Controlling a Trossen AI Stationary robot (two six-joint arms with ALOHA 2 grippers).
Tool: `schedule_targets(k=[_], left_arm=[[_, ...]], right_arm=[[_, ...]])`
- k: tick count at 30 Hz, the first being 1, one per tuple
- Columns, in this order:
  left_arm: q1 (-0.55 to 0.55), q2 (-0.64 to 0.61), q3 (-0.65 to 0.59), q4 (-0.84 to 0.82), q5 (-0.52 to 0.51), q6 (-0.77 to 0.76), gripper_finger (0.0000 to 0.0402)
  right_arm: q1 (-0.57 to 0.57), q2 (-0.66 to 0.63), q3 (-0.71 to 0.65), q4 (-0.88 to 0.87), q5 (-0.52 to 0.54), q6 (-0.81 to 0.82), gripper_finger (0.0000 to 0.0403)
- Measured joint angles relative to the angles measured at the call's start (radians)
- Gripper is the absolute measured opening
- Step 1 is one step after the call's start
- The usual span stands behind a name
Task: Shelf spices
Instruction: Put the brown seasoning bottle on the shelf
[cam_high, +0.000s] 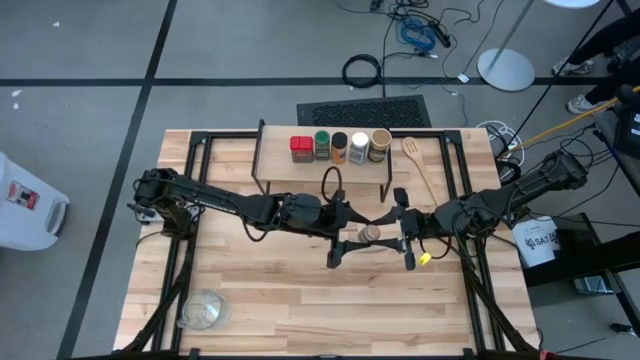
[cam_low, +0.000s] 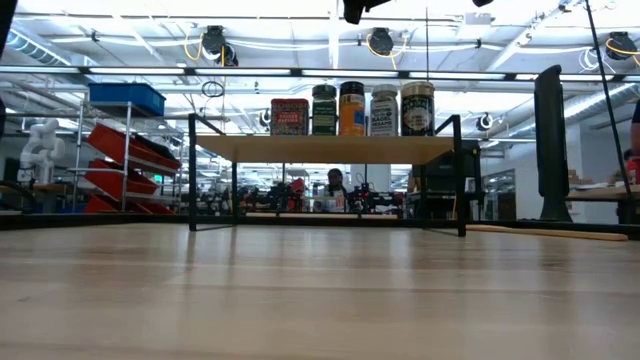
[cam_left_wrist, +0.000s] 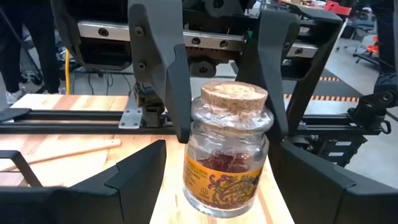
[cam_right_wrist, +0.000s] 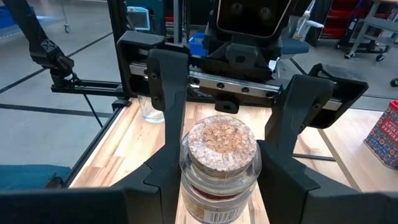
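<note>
A clear glass jar (cam_high: 370, 235) with a cork lid and a yellow label is in the air above the middle of the table, between both grippers, which face each other. My right gripper (cam_right_wrist: 221, 168) is shut on it. My left gripper (cam_left_wrist: 222, 158) is open, with a finger on either side of the jar's lower body (cam_left_wrist: 224, 186) and a gap showing on both sides. The shelf (cam_high: 320, 172) stands at the far edge. On it is a row of spices: a red tin (cam_high: 301, 148) and several jars (cam_low: 370, 108). My right gripper pinches the jar between its two fingers (cam_left_wrist: 177, 93) at the glass shoulder (cam_right_wrist: 186, 158), just below the cork lid (cam_right_wrist: 221, 140). It comes slanting down from the table's right. The jar is upright and lifted clear of the table.
A wooden spoon (cam_high: 422, 170) lies to the right of the shelf. A clear glass bowl (cam_high: 205, 310) sits near the table's near left corner. A small yellow thing (cam_high: 425, 259) shows under the right gripper. Black frame rails run along the table's sides.
</note>
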Motion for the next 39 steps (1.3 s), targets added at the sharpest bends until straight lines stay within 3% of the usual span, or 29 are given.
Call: schedule_targets(k=[21, 32, 39], left_arm=[[0.003, 0.018, 0.0, 0.033, -0.034, 0.012, 0.0287], [0.002, 0.018, -0.001, 0.049, -0.04, 0.04, 0.0191], [0.002, 0.018, -0.001, 0.06, -0.04, 0.035, 0.0188]], right_arm=[[0.0, 0.0, 0.0, 0.0, 0.0, 0.003, 0.0157], [0.0, -0.001, 0.0, -0.001, 0.001, 0.004, 0.0158], [0.0, -0.001, 0.0, 0.003, 0.002, 0.008, 0.0189]])
